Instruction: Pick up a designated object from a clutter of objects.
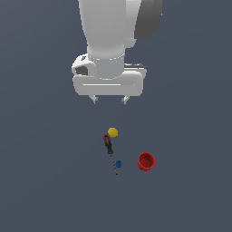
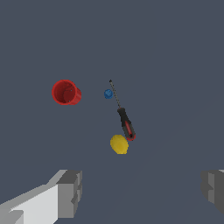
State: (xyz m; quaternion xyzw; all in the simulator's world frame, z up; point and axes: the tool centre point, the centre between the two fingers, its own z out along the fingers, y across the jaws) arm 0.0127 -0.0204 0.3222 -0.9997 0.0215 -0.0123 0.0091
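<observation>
A Franka arm's gripper (image 1: 109, 99) is hanging wide open and empty above a dark floor, its fingers (image 2: 65, 192) spread well apart and well clear of the clutter below. Going by size: the red cup (image 1: 146, 161) is lying at the exterior view's right, well apart from the rest; the screwdriver (image 1: 110, 151) is stretching from its red-and-black handle to a thin shaft; the yellow ball (image 1: 113, 132) is sitting at the handle's far end; and the target, a tiny blue piece (image 1: 118, 163), is resting just beside the shaft near its tip, possibly touching it. That closeness is the risk: descending fingers are liable to trap or knock the shaft, nudging the blue piece away. The wrist view is showing the cup's open mouth and the gap between piece and shaft more clearly; the exterior view alone is showing the gripper's height.
</observation>
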